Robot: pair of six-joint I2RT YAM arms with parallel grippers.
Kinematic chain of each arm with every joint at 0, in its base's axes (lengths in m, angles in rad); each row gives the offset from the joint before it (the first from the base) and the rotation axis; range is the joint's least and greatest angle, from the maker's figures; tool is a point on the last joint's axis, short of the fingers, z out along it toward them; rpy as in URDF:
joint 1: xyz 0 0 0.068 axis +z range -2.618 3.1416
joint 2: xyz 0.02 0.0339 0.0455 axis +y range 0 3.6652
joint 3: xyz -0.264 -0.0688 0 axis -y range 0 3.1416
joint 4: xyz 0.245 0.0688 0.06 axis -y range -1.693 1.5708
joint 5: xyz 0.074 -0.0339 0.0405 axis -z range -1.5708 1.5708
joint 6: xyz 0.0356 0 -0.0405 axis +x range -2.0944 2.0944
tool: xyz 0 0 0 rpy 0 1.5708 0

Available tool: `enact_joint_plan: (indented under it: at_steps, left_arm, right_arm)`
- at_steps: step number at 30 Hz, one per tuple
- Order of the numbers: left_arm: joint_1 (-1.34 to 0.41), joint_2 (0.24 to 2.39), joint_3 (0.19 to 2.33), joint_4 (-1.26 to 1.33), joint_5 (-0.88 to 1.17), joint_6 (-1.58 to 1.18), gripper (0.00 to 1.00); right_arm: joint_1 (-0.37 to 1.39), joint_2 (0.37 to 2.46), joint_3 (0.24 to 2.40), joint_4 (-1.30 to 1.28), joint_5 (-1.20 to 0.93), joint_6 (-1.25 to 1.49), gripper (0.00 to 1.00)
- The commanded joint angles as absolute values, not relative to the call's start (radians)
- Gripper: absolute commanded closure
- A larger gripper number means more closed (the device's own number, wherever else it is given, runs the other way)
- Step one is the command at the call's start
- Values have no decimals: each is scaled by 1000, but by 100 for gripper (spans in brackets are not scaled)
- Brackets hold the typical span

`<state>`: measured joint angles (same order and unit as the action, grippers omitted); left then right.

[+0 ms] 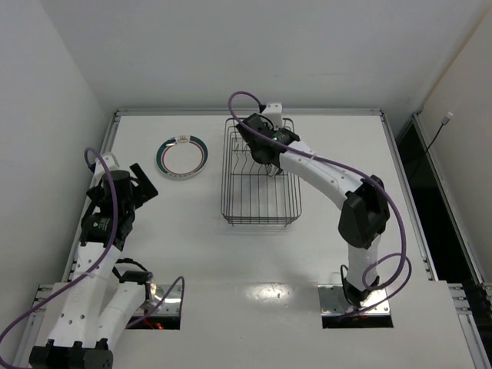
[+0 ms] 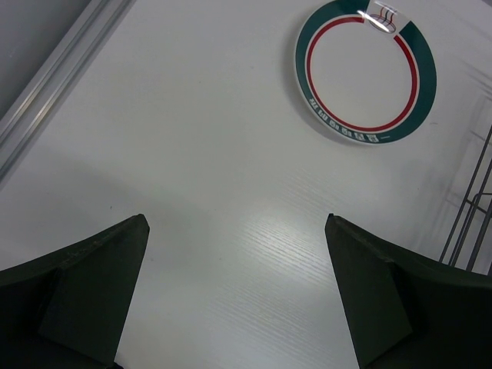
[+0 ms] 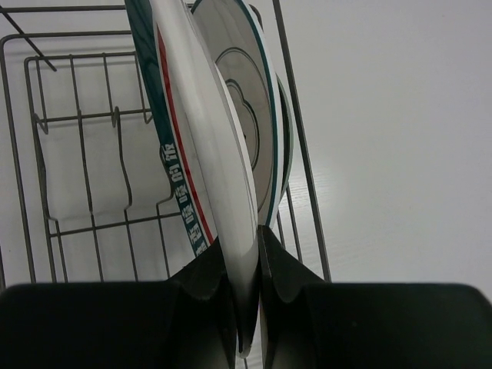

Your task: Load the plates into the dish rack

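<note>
Plates (image 3: 250, 115) already upright in the dish rack (image 3: 77, 154) show only in part behind the one I hold; I make out at least two, but cannot count them. My right claw (image 3: 244, 242) is clamped tight on a teal-and-red banded plate (image 3: 200, 154), which stands on edge over the rack's right side with its lower rim lost between my fingers. From above, my arm hides all of this. White characters run along the teal band, too foreshortened to read.

A second banded plate (image 1: 182, 156) lies flat on the table (image 1: 192, 254), left of the rack, well apart from it and near the far edge. It has a small red wavy mark on its rim and illegible lettering opposite. My left claw (image 2: 237, 219) hangs spread wide and empty above bare tabletop on the near side of that plate.
</note>
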<state>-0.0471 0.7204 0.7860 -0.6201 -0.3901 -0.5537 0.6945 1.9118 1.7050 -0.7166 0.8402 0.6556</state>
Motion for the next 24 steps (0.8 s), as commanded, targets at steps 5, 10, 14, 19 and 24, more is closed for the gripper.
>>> enact_joint_plan:
  at_steps: [5,10,14,19,24]
  left_arm:
    - [-58,724,781,-595,-407,-540,1]
    - [-58,724,781,-595,-407,-540,1]
    - [-58,733,781,-595,-407,-540,1]
    - [-58,733,781,-595,-407,-540,1]
    - [-58,733,781,-595,-407,-540,1]
  right_arm:
    - [706,2019,1792,-862,928,807,100]
    - [765,1984,1812,-896,1069,831,100]
    - [776,1983,1870,-928,1112,841,100]
    - [767,2022,1916,-939,1112,841,100]
    - [732,2092,1962,-919,1062,804,100]
